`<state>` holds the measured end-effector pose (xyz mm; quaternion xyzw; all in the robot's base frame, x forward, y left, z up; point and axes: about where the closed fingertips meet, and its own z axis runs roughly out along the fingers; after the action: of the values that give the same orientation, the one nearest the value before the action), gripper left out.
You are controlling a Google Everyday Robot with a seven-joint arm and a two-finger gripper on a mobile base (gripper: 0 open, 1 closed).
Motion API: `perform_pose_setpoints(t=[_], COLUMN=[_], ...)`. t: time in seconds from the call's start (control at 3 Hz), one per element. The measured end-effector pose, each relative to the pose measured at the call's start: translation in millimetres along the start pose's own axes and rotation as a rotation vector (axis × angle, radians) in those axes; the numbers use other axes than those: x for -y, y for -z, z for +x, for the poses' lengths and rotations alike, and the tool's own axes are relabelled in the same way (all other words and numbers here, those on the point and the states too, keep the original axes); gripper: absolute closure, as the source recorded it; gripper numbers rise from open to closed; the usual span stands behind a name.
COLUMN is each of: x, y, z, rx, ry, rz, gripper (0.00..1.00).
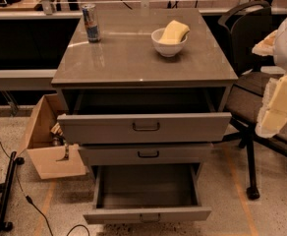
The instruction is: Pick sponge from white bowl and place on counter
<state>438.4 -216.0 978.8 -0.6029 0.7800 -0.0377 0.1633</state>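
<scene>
Sponge point(174, 32) is seen in white bowl point(169, 47) at counter's point(133, 58) 1 o'clock; gripper is partly in view at 3 o'clock, open.

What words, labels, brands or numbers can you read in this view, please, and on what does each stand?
No text reads clearly.
Drink can at the counter's back left: blue-and-silver print, too blurred to read.
White bowl, sponge, drawer fronts, cardboard box: no text shows.
Gripper: partly in view at the right edge.
</scene>
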Motion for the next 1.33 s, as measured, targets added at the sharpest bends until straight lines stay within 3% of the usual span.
perform_pose_setpoints(t=[0.33, 0.67, 1.0, 1.33], x=[0.0, 31.0, 87.2, 133.0], y=[0.0, 10.8, 18.8, 16.8], z=[0.0, -1.2, -13.4, -43.9], rx=[0.000, -0.019, -0.058, -0.048], ry=[0.000, 0.060, 0.188, 0.360], rz=[0.000, 0.074, 0.155, 0.225], gripper=[0.00, 0.00, 0.00, 0.00])
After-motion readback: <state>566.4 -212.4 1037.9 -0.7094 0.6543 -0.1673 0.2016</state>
